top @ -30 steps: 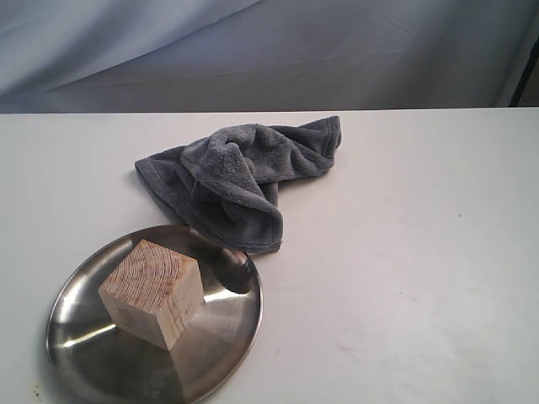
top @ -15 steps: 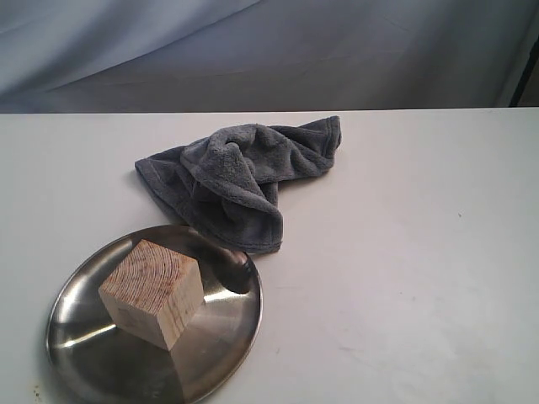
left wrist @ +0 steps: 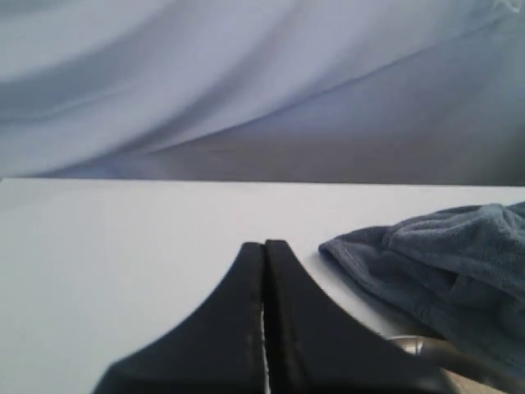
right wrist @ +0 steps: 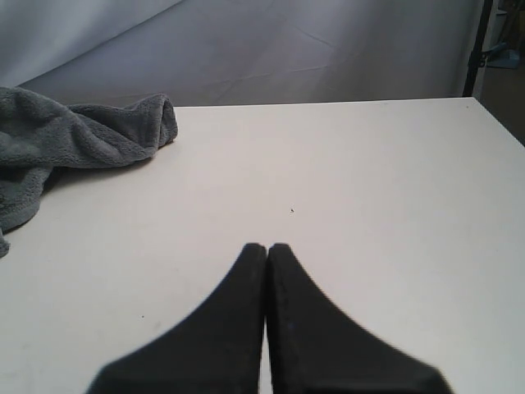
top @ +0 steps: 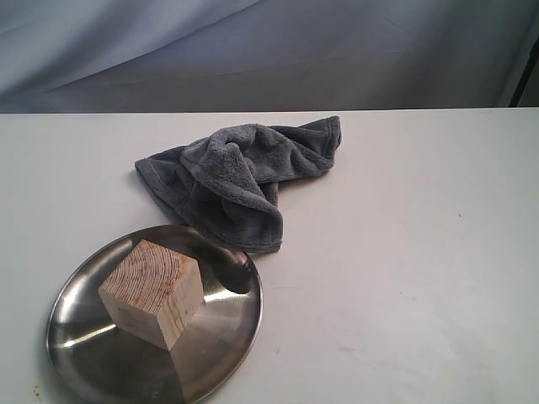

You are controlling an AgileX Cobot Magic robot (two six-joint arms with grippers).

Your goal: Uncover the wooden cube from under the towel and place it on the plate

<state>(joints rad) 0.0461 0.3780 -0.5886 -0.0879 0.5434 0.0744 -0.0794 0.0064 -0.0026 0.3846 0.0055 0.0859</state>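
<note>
The wooden cube rests on the steel plate at the near left of the table, uncovered. The grey-blue towel lies crumpled on the table just behind the plate, one fold overhanging the plate's far rim. Neither arm shows in the exterior view. My left gripper is shut with nothing between its fingers; the towel and a bit of the plate's rim lie beside it. My right gripper is shut and empty over bare table, the towel well off to one side.
A white table carries everything, with a draped blue-grey cloth backdrop behind its far edge. A dark stand stands past the table's far corner.
</note>
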